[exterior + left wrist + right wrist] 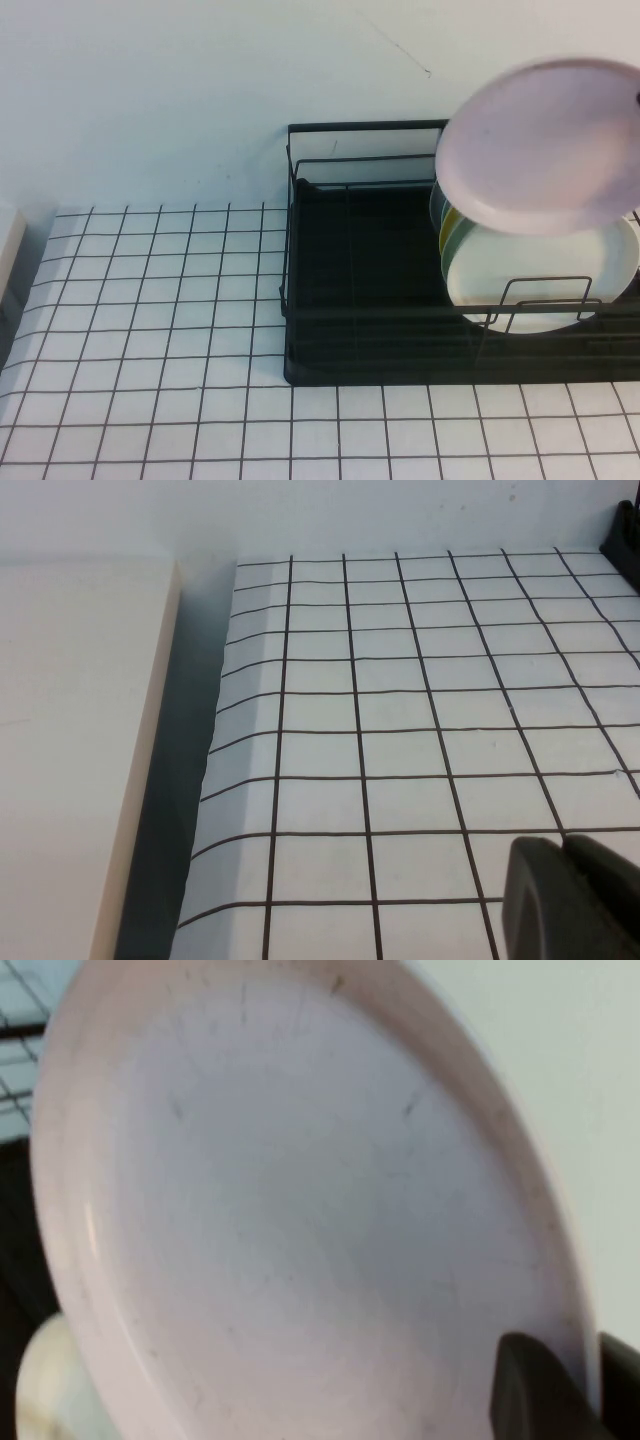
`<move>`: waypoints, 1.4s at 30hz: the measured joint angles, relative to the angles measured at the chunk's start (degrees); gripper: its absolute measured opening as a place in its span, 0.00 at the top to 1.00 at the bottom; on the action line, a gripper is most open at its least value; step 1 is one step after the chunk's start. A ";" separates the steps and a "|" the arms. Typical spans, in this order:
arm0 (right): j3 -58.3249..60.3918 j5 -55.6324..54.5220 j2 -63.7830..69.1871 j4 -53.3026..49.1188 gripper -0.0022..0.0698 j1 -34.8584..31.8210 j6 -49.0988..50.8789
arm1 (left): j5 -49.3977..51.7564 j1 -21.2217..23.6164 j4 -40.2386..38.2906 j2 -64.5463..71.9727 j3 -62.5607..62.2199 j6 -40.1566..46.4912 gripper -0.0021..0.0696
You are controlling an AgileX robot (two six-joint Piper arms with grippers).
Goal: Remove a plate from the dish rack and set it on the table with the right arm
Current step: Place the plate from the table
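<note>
Above the dish rack (380,300), the pale pink plate (540,145) hangs tilted, clamped at its rim by the right pincer (590,1390). Beneath it, a white plate (540,265) and a yellow plate (450,225) stand upright. The left pincer (570,895) sits low over the table (150,330); I cannot tell its state.

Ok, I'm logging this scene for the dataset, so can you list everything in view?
Round pale pink plate: one, lifted above the rack's right end, tilted.
Black wire dish rack: one, on the table's right.
Cream plate: one, upright in the rack; yellow and bluish rims show behind it.
White grid-cloth table: one.
Beige slab: one, beside the table's edge.
Right gripper: black, on the pink plate's rim.
Left gripper: black, over bare cloth.
</note>
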 joint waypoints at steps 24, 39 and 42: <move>-1.31 38.74 1.88 -39.74 0.89 0.00 59.31 | 0.00 0.00 0.00 0.00 0.00 0.00 0.98; 3.55 28.89 19.61 -43.07 0.89 0.00 65.08 | 0.00 0.00 0.00 0.00 0.00 0.00 0.98; 3.55 28.12 21.84 -44.03 0.89 0.00 65.08 | 0.00 0.00 0.00 0.00 0.00 0.00 0.98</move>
